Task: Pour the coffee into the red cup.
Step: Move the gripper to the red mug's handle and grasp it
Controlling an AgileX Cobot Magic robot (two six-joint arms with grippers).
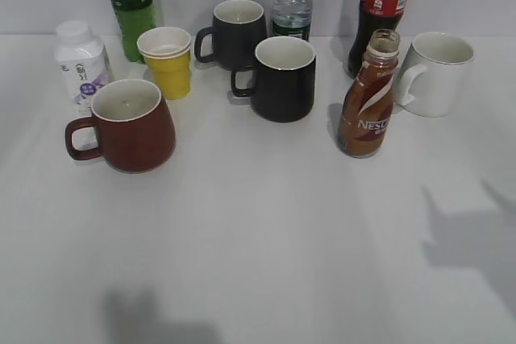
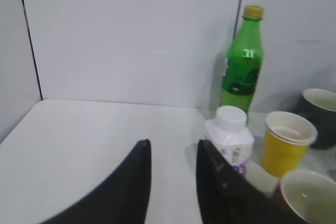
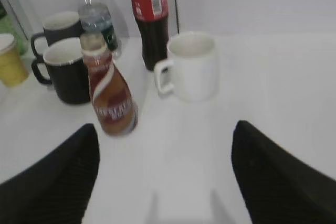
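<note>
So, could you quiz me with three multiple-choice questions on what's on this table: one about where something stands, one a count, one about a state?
1. What stands directly beside the coffee bottle, on its right in the exterior view?
A. the white mug
B. the yellow paper cup
C. the green bottle

2. How many black mugs are on the table?
A. one
B. two
C. four

3. What state is the coffee bottle in?
A. lying on its side
B. upright with its cap off
C. held in an end effector

Answers:
1. A, the white mug sits just right of it, while the yellow paper cup and green bottle are far left.
2. B, one black mug stands in front of the other.
3. B, it stands free with an open neck; the right end effector is open and short of it.
</note>
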